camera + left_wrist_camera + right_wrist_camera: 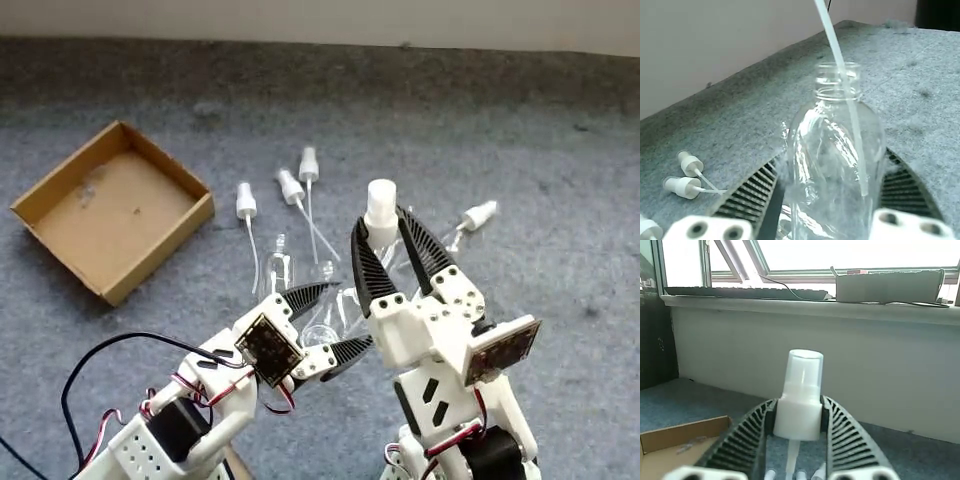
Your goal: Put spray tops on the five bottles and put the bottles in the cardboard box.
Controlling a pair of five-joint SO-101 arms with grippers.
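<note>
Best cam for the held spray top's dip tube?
Left wrist view: the dip tube runs through the neck into the bottle. Right wrist view gives a short stub under the spray top. High view gives the top's white head in the right pincer.

surface: grey felt table (520,130) | on it: cardboard box (165,255) | loose spray tops (290,185)

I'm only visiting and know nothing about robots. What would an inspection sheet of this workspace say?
Surface: grey felt-like mat.
Job's things: open cardboard box; loose spray tops; clear bottles nearby.
Clutter: small pale scrap in the box.
Grippers: left gripper, jaws part open around held bottle; right gripper, jaws shut on one spray top, its tube in that bottle's neck.
Cables: black cable beside left arm.
Surroundings: pale wall, window sill.
</note>
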